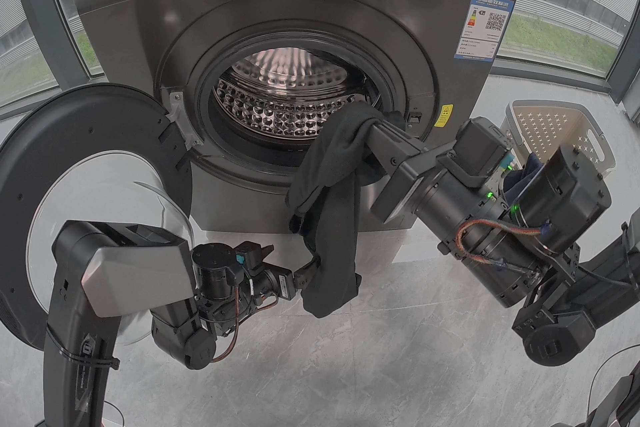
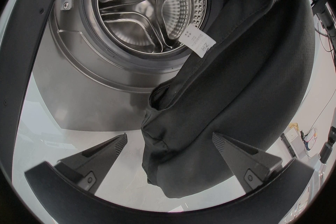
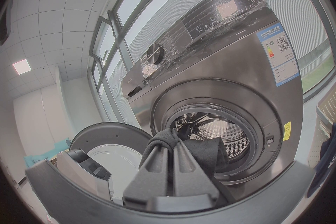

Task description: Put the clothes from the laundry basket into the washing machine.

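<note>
Black garment (image 1: 331, 208) dangles at four o'clock of the washing machine (image 1: 133, 28) mouth. My left tool (image 1: 301, 280) is spread open at its lower end; my right tool (image 3: 174, 144) pinches its top. Loading step: I judge I must grip the lower end with my left tool, then lift it in.

The right arm stretches to the lower right rim of the washing machine's (image 1: 313, 1) opening, with the right gripper (image 1: 372, 129) pinched tight on a dark garment (image 1: 333, 208). The left gripper (image 1: 303, 276) sits low before the machine, its fingers (image 2: 105, 153) spread wide.
</note>
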Robot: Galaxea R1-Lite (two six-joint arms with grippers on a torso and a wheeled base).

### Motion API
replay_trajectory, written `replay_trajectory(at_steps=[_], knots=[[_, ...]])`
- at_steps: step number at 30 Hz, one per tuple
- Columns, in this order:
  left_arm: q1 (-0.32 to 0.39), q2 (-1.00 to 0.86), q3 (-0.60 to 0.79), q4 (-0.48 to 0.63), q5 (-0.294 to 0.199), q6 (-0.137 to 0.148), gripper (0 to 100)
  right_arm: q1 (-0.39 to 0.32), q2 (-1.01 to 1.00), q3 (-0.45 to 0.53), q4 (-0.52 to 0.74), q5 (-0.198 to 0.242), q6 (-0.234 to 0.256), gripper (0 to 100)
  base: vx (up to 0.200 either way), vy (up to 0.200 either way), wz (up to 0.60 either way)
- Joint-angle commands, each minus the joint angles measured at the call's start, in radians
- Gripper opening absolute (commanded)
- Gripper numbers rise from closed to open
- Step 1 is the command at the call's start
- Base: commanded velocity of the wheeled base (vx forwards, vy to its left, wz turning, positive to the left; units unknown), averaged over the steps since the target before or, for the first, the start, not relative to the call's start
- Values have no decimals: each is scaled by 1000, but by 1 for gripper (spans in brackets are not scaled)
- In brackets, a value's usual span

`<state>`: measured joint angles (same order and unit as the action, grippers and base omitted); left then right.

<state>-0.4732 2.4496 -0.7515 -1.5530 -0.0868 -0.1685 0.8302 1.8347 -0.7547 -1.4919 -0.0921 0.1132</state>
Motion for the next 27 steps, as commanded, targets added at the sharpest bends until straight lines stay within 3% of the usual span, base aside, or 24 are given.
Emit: replay_trajectory(at_steps=[1,27], knots=[[4,26,-11,-6,-1,0,100,7,3,0,-1,0,0,0,0,0,0],[30,132,-166,-4,-10,-5,100,15,15,8,-1,-3,2,0,0,0,0]])
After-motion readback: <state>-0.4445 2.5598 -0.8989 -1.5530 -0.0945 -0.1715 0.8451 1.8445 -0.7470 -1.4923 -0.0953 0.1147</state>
